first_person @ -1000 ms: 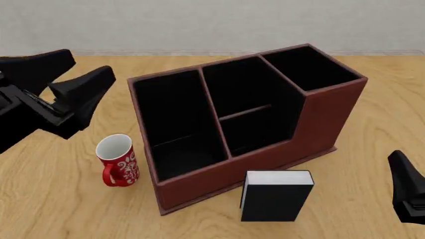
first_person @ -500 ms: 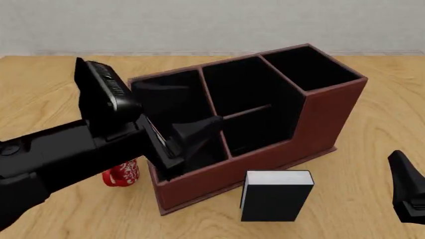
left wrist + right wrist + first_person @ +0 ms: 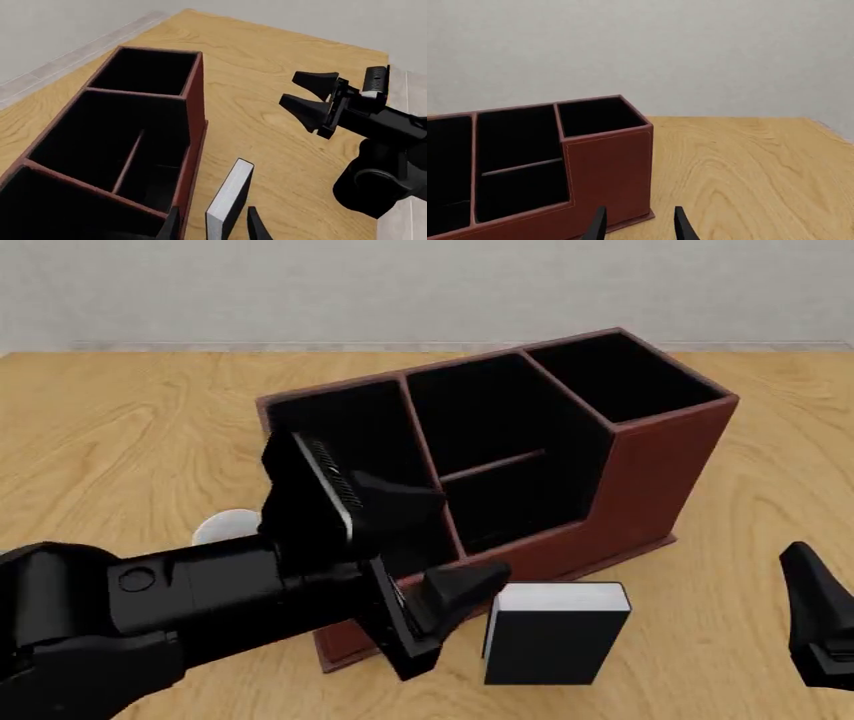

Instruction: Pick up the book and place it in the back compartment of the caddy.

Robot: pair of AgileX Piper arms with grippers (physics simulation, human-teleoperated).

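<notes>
wood table (image 3: 120, 430) | left claw (image 3: 447, 625) open beside upright book (image 3: 554, 635)

No text, label, brand, number or sign can be read in any view: the book (image 3: 554, 645) has plain black covers, the caddy (image 3: 641, 470) has bare reddish-brown walls, and the black arms carry no legible markings

book (image 3: 558, 635) before caddy (image 3: 641, 475) (upright) | mug (image 3: 224, 527) left, behind arm
</notes>
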